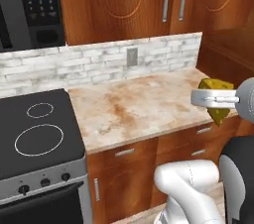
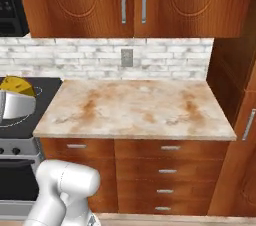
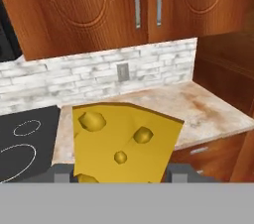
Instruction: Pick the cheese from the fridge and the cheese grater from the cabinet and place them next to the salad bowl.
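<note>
While held up in the air above floor level, cheese wedge pinched between the two dark fingertips of the gripper, jaws pressed against its lower sides. Yellow-orange, holed, broad face turned to the hand camera, pointed end toward the bottom of that view. From the left base camera, same cheese at the right edge, partly behind the white hand of the gripper, tip hanging down in front of the counter's near edge. From the right base camera, only its rounded top peeking over the white hand at the far left, in front of the stovetop.

Beyond: marbled beige counter, bare of objects where visible, running from the black glass cooktop on the left to a tall wood-grain side panel on the right. White brick backsplash with a grey wall outlet at the far side. Closed wood wall cupboards with silver bar handles above; drawers with silver pulls below. Black microwave panel at upper left over the range.
</note>
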Robot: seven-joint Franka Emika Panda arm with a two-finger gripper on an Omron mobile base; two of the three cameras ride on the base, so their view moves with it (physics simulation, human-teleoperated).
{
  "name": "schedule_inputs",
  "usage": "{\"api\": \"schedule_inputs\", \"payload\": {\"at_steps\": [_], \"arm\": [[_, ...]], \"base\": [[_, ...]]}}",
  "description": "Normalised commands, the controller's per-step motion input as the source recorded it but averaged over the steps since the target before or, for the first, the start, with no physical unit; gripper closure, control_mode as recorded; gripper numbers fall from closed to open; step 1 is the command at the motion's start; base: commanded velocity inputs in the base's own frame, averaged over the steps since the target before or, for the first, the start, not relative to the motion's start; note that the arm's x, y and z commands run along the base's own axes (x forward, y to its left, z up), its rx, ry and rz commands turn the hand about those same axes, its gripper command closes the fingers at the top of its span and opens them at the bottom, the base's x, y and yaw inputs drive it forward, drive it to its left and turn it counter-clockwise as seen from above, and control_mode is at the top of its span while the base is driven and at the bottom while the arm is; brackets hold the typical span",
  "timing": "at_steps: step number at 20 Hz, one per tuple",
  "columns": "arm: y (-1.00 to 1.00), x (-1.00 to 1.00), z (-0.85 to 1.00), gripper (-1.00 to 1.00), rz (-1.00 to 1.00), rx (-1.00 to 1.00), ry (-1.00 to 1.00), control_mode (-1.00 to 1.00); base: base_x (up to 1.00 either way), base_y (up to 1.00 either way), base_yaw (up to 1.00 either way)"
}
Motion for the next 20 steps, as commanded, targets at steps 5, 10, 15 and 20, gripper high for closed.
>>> {"api": "schedule_inputs", "payload": {"at_steps": [5, 10, 15, 20], "arm": [[0.00, 0.00, 0.00, 1.00, 0.00, 0.00, 0.00, 1.00], [0.00, 0.00, 0.00, 1.00, 0.00, 0.00, 0.00, 1.00], [0.00, 0.00, 0.00, 1.00, 0.00, 0.00, 0.00, 1.00], [0.00, 0.00, 0.00, 1.00, 0.00, 0.00, 0.00, 1.00]], "base": [[-0.63, 0.29, 0.78], [-0.46, 0.90, 0.44], [-0.09, 1.00, 0.16], [0.12, 1.00, 0.10]]}}
